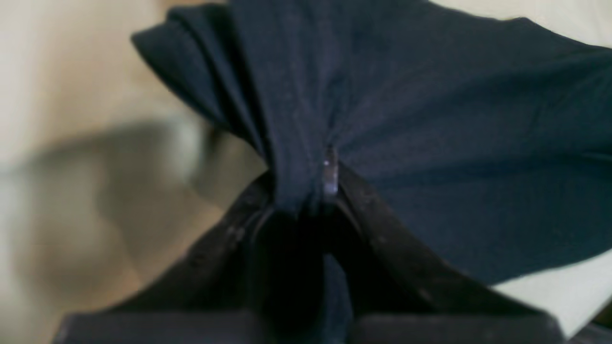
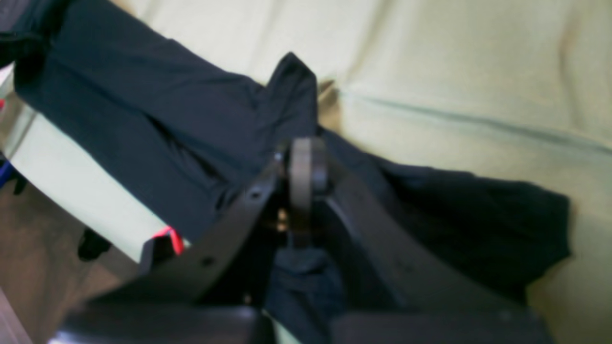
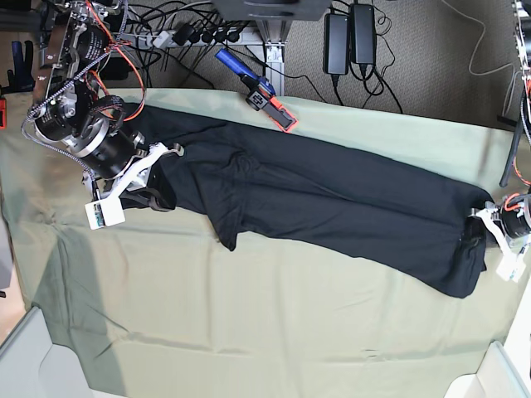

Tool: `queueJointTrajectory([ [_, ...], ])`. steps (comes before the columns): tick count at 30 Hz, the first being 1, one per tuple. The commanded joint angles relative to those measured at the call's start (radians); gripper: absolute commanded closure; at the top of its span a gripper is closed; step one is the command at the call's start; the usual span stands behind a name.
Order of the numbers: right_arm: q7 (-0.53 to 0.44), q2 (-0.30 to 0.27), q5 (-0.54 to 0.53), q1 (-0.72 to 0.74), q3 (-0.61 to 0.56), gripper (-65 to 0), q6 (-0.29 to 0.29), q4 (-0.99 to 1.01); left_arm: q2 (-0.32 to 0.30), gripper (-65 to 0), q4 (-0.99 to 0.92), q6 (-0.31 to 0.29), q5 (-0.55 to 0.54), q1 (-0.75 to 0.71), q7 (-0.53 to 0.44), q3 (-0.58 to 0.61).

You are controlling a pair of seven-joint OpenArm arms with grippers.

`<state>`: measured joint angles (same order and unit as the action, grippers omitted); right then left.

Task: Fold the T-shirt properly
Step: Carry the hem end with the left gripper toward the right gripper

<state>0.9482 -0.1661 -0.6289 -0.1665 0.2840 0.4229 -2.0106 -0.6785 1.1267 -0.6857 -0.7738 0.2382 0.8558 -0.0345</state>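
Note:
The black T-shirt [image 3: 332,207] is stretched in a long band across the pale green cloth [image 3: 249,323], from back left to right. My right gripper [image 3: 162,195], on the base view's left, is shut and empty above the shirt's left part; the right wrist view shows its fingertips [image 2: 306,167] closed above the black fabric [image 2: 143,119]. My left gripper [image 3: 487,236], on the base view's right, is shut on the right end; the left wrist view shows the jaws [image 1: 315,191] closed on gathered black fabric [image 1: 454,143]. The neckline and the tag are hidden.
A blue and orange tool [image 3: 259,89] lies at the cloth's back edge. Cables and power bricks [image 3: 348,37] sit on the floor behind. White bins stand at the front left corner [image 3: 33,365] and front right corner [image 3: 498,377].

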Motion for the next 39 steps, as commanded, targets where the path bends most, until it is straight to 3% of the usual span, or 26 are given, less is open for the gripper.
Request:
queueJointTrajectory([
  [1,-0.019,-0.008,-0.014,0.010,0.005,0.0,0.071,-0.019,-0.025,0.0,0.011,-0.012,0.021,0.044,-0.042,-0.011],
  [4,-0.019,-0.008,-0.014,0.011,0.005,0.0,0.071,-0.019,-0.026,0.0,0.011,-0.012,0.139,0.093,-0.075,-0.010],
  [6,-0.020,-0.008,-0.014,0.011,0.005,0.0,0.071,-0.019,-0.026,0.0,0.011,-0.005,0.158,0.117,-0.072,-0.010],
  [12,-0.024,0.000,-0.014,0.011,0.011,0.0,0.070,-0.021,-0.018,0.0,0.095,0.002,0.105,0.107,0.041,-0.010],
  [17,-0.035,0.000,-0.014,0.014,0.037,0.0,0.070,-0.021,0.008,0.0,0.400,0.002,0.053,-0.024,0.103,0.039],
  [23,-0.035,0.001,-0.014,0.031,0.043,0.0,0.071,-0.021,0.109,0.0,0.696,0.066,0.129,-0.109,0.117,0.215],
  [30,-0.036,0.000,0.011,0.031,0.043,0.0,0.070,-0.021,0.247,0.0,0.687,0.076,0.276,-0.106,0.109,0.381],
  [37,-0.035,0.000,0.011,0.031,0.043,0.0,0.071,-0.021,0.291,0.0,0.619,0.076,0.301,-0.105,0.101,0.472],
  [38,-0.035,0.001,0.011,0.031,0.043,0.0,0.071,-0.021,0.291,-3.7,0.619,0.076,0.300,-0.105,0.101,0.477],
  [39,-0.035,0.000,0.011,0.031,0.043,0.0,0.071,-0.021,0.290,-13.3,0.619,0.076,0.300,-0.105,0.099,0.480],
])
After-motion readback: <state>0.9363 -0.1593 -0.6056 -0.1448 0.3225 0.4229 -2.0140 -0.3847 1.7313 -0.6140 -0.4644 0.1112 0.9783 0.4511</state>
